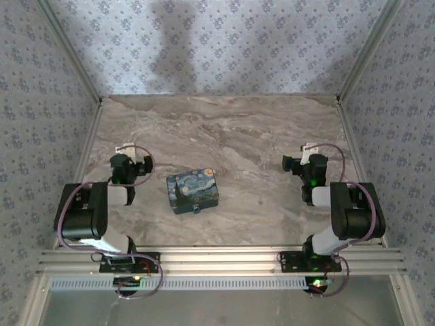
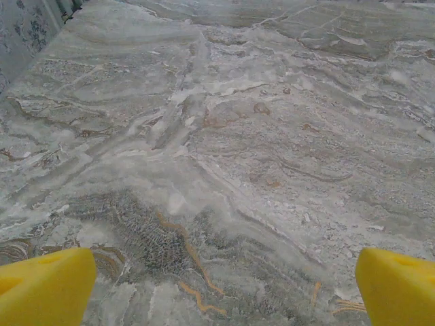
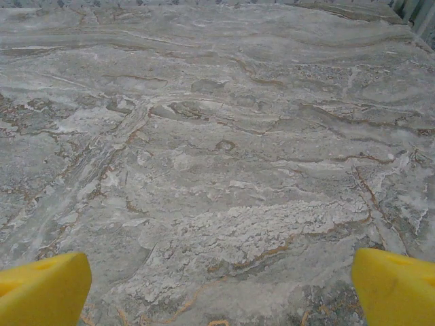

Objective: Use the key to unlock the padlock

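Observation:
The blue-and-yellow starry-night box (image 1: 192,189) sits in the middle of the marble table between the two arms. A tiny blue-grey piece at the middle of its near edge looks like the padlock (image 1: 197,210), too small to read in detail. My left gripper (image 1: 126,157) (image 2: 224,292) rests to the left of the box, open, its yellow fingertips (image 2: 44,285) wide apart over bare marble. My right gripper (image 1: 307,163) (image 3: 221,288) rests well to the right of the box, also open, with only tabletop between its yellow fingertips (image 3: 397,285).
Patterned walls (image 1: 224,41) close the table in at the back and on both sides. The aluminium rail (image 1: 217,261) with the arm bases runs along the near edge. Bare marble (image 1: 251,129) stretches behind the box and ahead of both grippers.

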### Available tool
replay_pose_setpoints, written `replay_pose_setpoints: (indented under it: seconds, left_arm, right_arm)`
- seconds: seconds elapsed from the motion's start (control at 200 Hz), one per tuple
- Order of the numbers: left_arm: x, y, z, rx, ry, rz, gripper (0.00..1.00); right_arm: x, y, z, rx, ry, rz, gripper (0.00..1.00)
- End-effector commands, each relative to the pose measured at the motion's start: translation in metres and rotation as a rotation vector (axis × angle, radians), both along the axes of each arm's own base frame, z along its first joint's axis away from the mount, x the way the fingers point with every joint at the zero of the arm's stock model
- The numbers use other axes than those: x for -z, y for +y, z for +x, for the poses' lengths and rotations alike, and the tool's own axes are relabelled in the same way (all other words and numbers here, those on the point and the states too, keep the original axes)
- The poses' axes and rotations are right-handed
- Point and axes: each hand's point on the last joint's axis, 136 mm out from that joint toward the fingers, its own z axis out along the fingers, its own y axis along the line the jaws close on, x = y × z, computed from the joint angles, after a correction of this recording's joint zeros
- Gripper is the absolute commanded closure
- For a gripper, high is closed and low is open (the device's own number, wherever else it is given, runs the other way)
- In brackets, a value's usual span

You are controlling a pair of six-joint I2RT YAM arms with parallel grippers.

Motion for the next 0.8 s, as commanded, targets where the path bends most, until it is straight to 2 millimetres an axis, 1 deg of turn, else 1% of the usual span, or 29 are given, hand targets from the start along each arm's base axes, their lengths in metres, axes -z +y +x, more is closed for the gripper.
replay_pose_setpoints:
  seconds: [0.0, 0.794]
  left_arm:
    - [-0.0108, -0.0033, 0.0076, 0.020, -0.030, 0.011, 0.02]
    - [-0.0108, -0.0031, 0.0078, 0.022, -0.029, 0.007, 0.02]
  right_arm:
    - [-0.0088, -0.0025, 0.0056, 0.005, -0.025, -0.017, 0.00]
    - [-0.0091, -0.0035, 0.0058, 0.005, -0.026, -0.008, 0.00]
